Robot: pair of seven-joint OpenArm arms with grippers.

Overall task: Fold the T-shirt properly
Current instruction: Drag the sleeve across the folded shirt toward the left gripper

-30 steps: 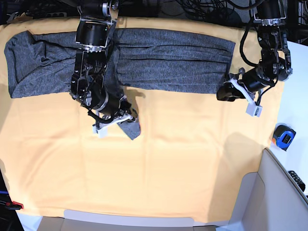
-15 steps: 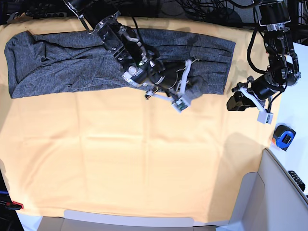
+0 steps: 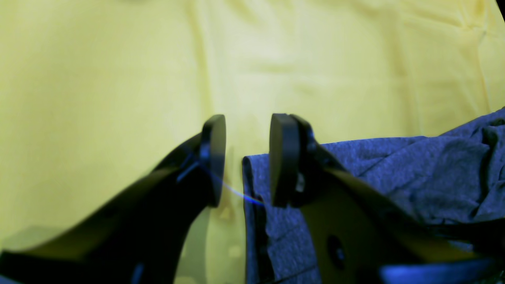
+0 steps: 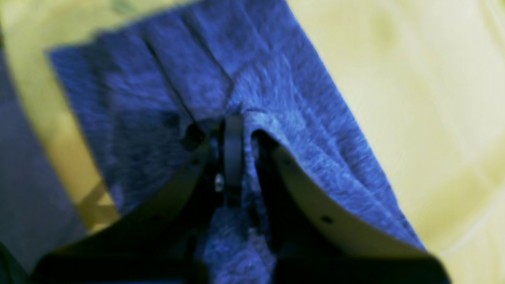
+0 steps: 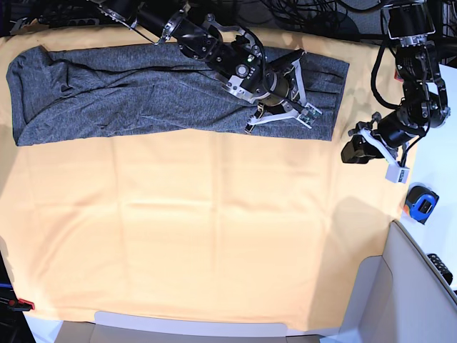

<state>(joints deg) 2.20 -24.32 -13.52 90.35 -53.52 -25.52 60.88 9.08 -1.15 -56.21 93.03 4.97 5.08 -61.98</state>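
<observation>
Right gripper [image 4: 240, 154], black arm with pale finger shells, is pinched on a raised fold of the heathered dark-grey knit T-shirt [image 4: 276, 102]; the jaws sit nearly together with only a thin ridge of cloth between them. In the base view this gripper [image 5: 282, 107] is moving well above the shirt's end nearest the other arm, with the long flattened band of the garment [image 5: 107, 93] trailing away behind its wrist.

Left gripper [image 3: 246, 157] hangs with jaws apart and nothing between them. One rounded dark pad [image 3: 282, 157] sits just over the shirt's straight edge, the other over the bare yellow-orange cloth [image 3: 118, 79] that covers the table. In the base view it is off the shirt's end, near but not touching it.

Step in hand, by my reading: a sleeve or flap is being laid across the body of the shirt, which is already narrowed into a long strip. Next move likely calls for letting go cleanly so the fold stays flat, then taking the short ends to fold the strip crosswise.

Shirt is soft, wrinkly, pleated into lengthwise creases, limp under the pinch. Underlying cloth is smooth with faint grid creases.
</observation>
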